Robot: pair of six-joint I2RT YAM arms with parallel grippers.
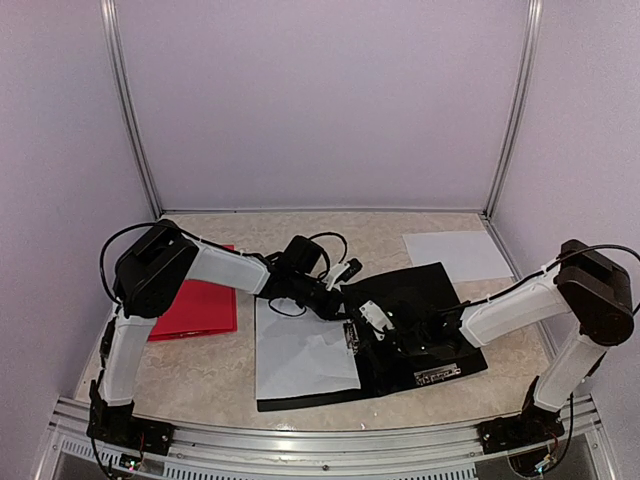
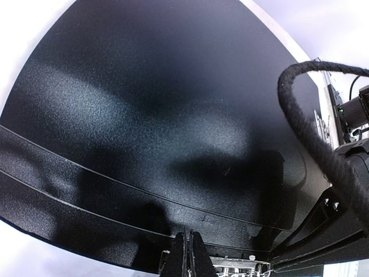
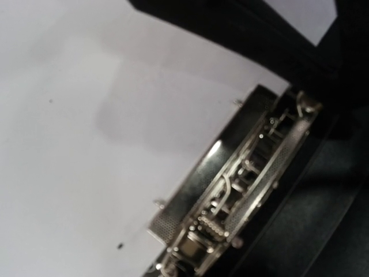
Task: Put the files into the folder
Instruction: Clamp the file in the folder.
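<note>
- Presently, filed sheet (image 1: 300,355): on the folder's (image 1: 425,285) left half.
- Loose sheet (image 1: 455,255): beyond the folder's far right corner; we judge our right gripper (image 1: 373,316) nearer.
- Left gripper (image 1: 343,272), likewise right: fingers pressed together.

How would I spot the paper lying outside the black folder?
On the beige table, look to the far right corner. A white sheet lies there on bare tabletop, unlike the other sheet, which rests inside the open black folder.
</note>
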